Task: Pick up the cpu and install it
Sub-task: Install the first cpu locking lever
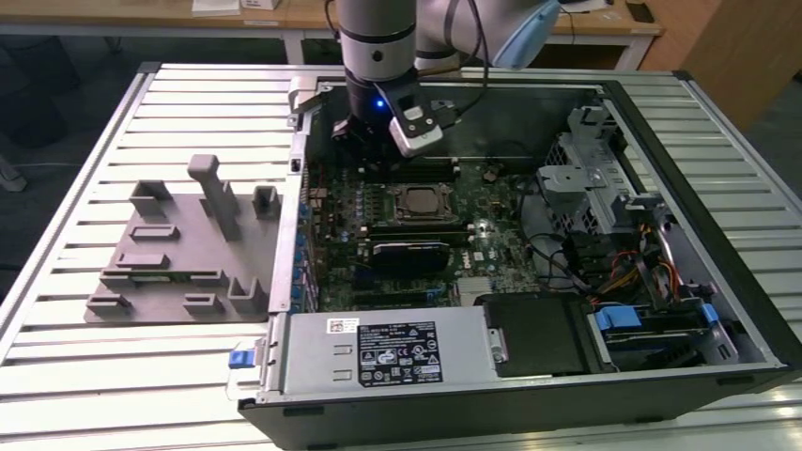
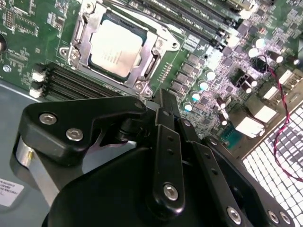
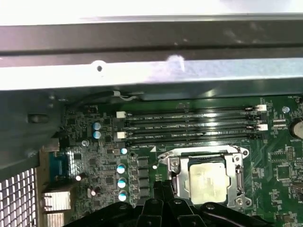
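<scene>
End effector looks pinched shut and empty, with the cpu in the socket at its 5 o'clock in the exterior view.

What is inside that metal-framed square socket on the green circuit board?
The cpu, its pale silver top facing up, lies flat within the socket frame. Whatever is beneath the chip is covered by it and cannot be seen.

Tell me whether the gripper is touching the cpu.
Apart. In the second wrist view the cpu lies bare in its socket, whose metal frame shows between it and the gripper.
</scene>
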Robot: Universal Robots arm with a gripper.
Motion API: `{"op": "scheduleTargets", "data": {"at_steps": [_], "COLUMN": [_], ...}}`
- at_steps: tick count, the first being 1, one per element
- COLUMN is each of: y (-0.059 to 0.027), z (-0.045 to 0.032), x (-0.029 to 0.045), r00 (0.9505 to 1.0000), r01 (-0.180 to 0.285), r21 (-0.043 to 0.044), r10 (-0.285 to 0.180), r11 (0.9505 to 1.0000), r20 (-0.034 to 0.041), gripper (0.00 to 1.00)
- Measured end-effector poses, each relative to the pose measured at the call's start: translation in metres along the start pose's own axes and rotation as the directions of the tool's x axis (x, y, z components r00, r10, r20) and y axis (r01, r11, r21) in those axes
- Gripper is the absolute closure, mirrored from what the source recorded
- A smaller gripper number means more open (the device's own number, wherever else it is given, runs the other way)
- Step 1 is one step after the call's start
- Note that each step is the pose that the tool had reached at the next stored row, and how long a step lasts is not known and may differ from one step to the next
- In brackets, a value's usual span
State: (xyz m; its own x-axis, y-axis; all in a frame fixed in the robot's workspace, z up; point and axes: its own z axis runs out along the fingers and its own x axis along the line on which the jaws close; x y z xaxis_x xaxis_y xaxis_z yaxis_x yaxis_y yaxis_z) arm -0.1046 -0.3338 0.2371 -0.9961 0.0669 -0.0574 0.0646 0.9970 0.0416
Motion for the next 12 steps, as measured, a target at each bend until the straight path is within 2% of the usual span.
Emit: {"op": "scheduleTargets", "data": {"at_steps": [4,6,9,12], "y": [-0.0004,-0.0006,-0.0007,-0.0008], "z": [-0.0003,-0.0005,-0.0006,-0.0007], "x": [0.0059,0.0082,0.0101,0.0112], "r00": [1.0000,1.0000,1.0000,1.0000], "r01": [-0.001,-0.002,-0.003,-0.004], "r21": [-0.0136,-0.0268,-0.0533,-0.0685], "r10": [0.001,0.002,0.003,0.004], "r11": [0.9999,0.9996,0.9986,0.9976], "r20": [-0.0008,-0.0017,-0.0035,-0.0045], "gripper": [0.89,0.89,0.89,0.89]}}
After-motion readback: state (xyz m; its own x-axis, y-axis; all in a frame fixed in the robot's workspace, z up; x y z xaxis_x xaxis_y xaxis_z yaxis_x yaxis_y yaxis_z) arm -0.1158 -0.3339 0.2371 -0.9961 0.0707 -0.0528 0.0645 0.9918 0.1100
